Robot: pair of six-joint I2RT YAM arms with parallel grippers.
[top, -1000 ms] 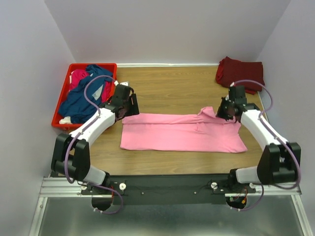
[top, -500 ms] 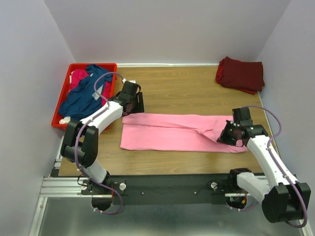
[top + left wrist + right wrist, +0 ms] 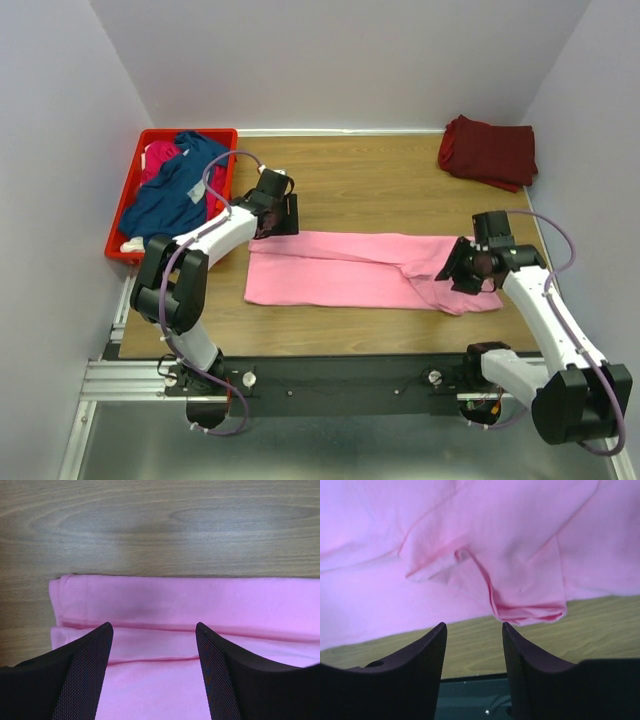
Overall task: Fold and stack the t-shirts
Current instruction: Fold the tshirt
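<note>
Pink t-shirt (image 3: 345,270) lies on the worktop (image 3: 380,175); I see left tool (image 3: 154,627) and right tool (image 3: 473,626) both spread, empty.

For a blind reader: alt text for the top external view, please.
A pink t-shirt, folded into a strip, lies on a table, the open left gripper at its left end, the open right gripper at its right. A maroon shirt lies far right, a red crate far left.
</note>
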